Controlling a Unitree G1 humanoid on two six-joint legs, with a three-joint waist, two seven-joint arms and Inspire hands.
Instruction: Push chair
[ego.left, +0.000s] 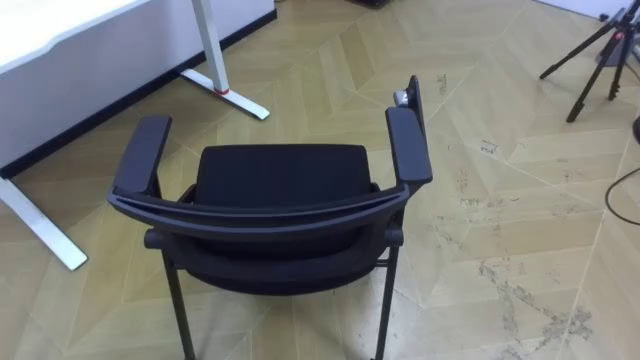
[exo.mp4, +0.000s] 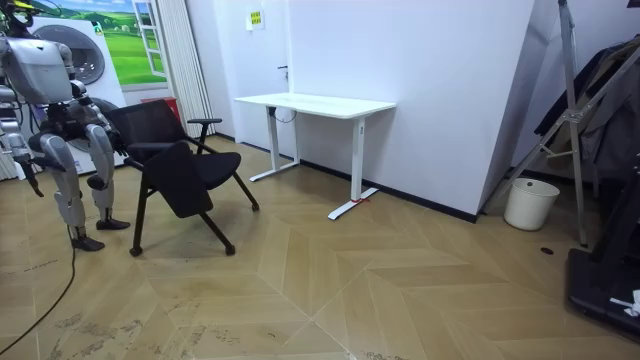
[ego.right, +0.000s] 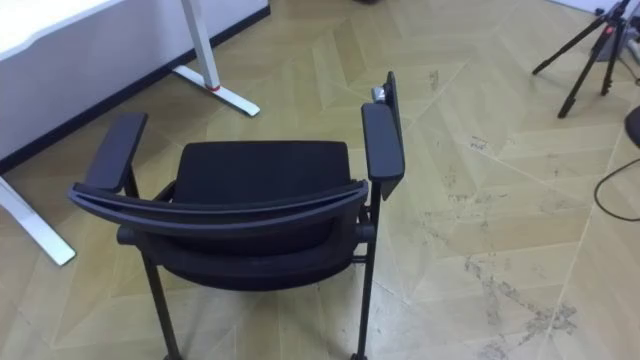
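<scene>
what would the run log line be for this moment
chair: upright, backrest nearest robot, seat facing away | robot: stands behind chair | desk: ahead to robot's left | contact: nothing on backrest or armrests

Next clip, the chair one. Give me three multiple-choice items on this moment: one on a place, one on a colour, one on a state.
1. Seen from the robot's head, the desk stands:
A) ahead of the chair, to the robot's left
B) ahead of it, to the robot's right
C) on top of it

2. The chair is:
A) white
B) red
C) black

3. The chair is:
A) lying on its side
B) upright on its legs
C) upside down

Answers:
1 A: the desk's white top and legs lie beyond the chair, toward the left of the eye views.
2 C: the whole chair is black.
3 B: the room view shows its legs on the floor.
</scene>
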